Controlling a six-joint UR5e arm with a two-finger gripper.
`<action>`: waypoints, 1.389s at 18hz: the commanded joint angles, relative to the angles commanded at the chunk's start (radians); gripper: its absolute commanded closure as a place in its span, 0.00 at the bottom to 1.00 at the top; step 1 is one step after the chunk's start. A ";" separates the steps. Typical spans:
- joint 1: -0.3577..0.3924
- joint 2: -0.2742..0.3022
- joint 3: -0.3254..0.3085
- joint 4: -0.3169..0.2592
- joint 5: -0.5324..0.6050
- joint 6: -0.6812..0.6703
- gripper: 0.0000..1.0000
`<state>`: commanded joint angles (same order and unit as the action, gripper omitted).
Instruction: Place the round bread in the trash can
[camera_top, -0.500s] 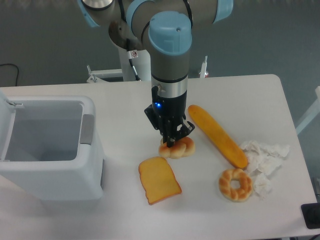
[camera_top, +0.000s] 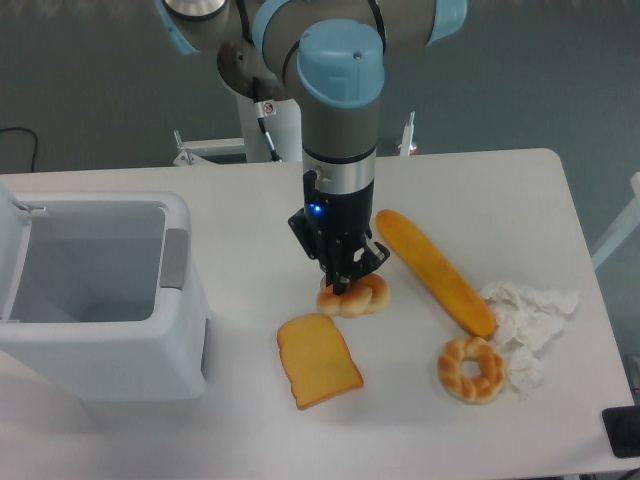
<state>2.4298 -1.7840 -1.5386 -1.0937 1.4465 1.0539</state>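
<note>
in the gripper's fingers, round bread (camera_top: 355, 297) hangs

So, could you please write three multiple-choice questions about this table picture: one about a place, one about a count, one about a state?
1. Where is the small glossy orange-brown twisted round bread?
A. inside the bin
B. above the table in the end effector
C. on the crumpled paper

2. How many ring-shaped breads are there?
A. one
B. two
C. four

3. What is the state of the large white boxy plastic trash can?
A. lid open
B. lid closed
C. tipped over

Answers: 1 B, it is held above the white table by the end effector. 2 B, the round bread and the paler tan twisted ring. 3 A, its inside is visible from above.
</note>
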 joint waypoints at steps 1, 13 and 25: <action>0.002 0.002 0.000 0.000 -0.002 0.000 0.93; 0.041 0.024 0.043 0.002 -0.156 -0.196 0.93; 0.046 0.117 0.032 0.000 -0.389 -0.466 0.92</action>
<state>2.4759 -1.6675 -1.5064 -1.0937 1.0572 0.5879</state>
